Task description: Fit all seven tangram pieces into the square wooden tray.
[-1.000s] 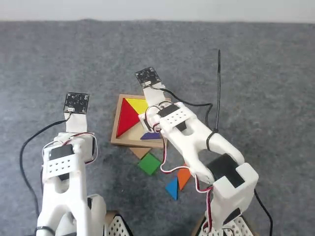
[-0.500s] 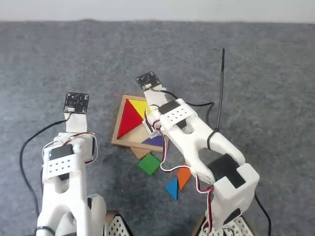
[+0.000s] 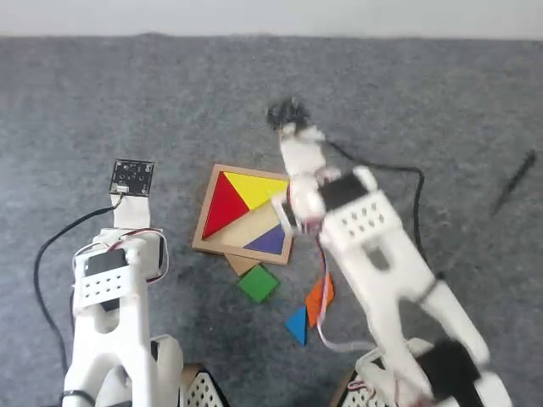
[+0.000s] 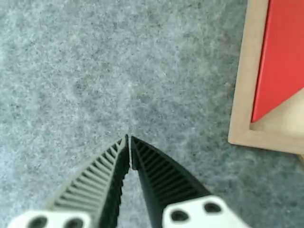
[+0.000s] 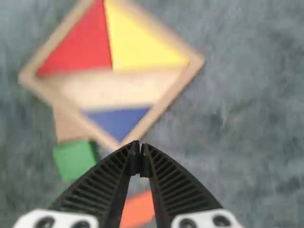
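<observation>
- the square wooden tray (image 3: 201,212) sits mid-frame in the high view on the grey counter (image 3: 441,102). it holds a red triangle (image 3: 222,206), a yellow triangle (image 3: 259,188) and a purple-blue triangle (image 3: 270,241), with bare wood between them.
- four pieces lie loose below it: a tan piece (image 3: 242,264) against the tray's lower edge, a green square (image 3: 257,283) just beside that, and an orange piece (image 3: 319,297) and a blue triangle (image 3: 297,324) toward the lower centre.
- right gripper (image 5: 137,145): fingers pressed together, empty, above the tray's corner near the green square.
- left gripper (image 4: 128,138): fingers closed, empty, over bare counter left of the tray.
- judged step: between placements, with three of seven pieces in.
- the next move calls for opening the fingers, coming down on a loose piece, and turning it to match the gap.
</observation>
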Action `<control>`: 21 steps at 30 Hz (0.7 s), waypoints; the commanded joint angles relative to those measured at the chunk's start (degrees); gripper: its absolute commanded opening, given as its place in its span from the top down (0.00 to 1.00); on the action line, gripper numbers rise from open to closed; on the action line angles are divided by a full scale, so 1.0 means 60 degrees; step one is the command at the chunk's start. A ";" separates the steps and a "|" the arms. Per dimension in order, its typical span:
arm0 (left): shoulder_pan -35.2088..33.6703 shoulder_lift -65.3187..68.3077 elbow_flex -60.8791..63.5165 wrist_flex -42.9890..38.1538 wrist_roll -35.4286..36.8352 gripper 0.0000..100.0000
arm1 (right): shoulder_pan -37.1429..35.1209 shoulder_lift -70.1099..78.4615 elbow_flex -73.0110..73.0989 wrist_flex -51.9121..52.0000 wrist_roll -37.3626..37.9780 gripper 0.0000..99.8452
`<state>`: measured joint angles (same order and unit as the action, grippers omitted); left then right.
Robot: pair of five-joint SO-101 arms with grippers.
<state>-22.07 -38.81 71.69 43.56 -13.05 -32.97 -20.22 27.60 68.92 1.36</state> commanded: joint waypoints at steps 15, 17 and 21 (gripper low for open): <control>0.1509 0.2418 -0.2791 -0.0322 0.1744 0.99 | 0.0168 -0.0256 0.2989 -0.4857 -0.1568 0.88; 0.1802 0.3194 -0.2791 -0.0366 0.1612 0.99 | 0.0168 0.1018 0.2212 -0.4857 -0.1963 0.80; 0.1641 0.3004 -0.2674 -0.0264 0.1128 0.99 | 0.0037 0.2938 0.0659 -0.4842 -0.2051 0.76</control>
<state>-11.52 -19.65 57.80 42.86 -5.14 -32.97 -8.70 40.00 41.14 -9.63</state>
